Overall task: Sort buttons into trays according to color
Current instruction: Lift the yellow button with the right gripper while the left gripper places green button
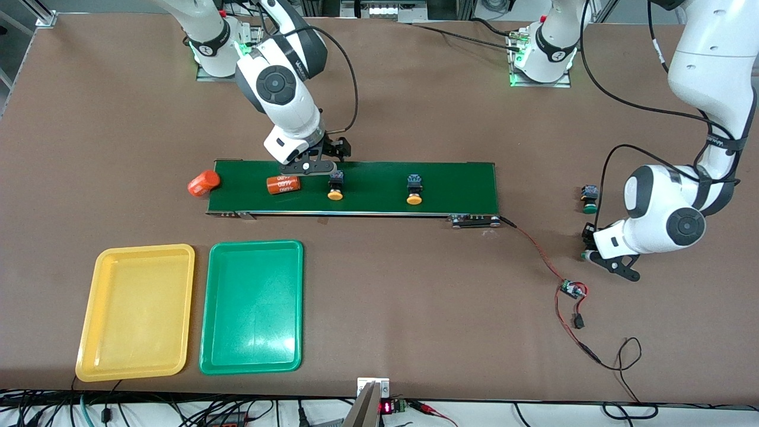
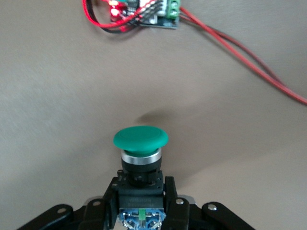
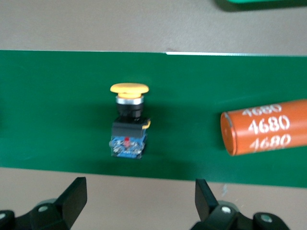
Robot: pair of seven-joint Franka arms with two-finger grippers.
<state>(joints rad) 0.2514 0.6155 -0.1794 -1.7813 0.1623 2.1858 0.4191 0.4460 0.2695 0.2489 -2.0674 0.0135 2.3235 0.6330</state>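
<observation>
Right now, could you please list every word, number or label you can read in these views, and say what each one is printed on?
"4680", repeated in white rows: on the orange cylinder lying on the conveyor belt.
Print on the second orange cylinder, off the belt's end: not visible.
Red digits on the small display at the table edge: too small to read.
Lettering on both robot arms: too small to read.

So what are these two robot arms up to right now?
They're sorting buttons by color. The left tool has shut on a green button at the left arm's end of the table. The right tool hangs open over the conveyor belt, above a yellow button. The yellow tray and green tray hold nothing yet.
</observation>
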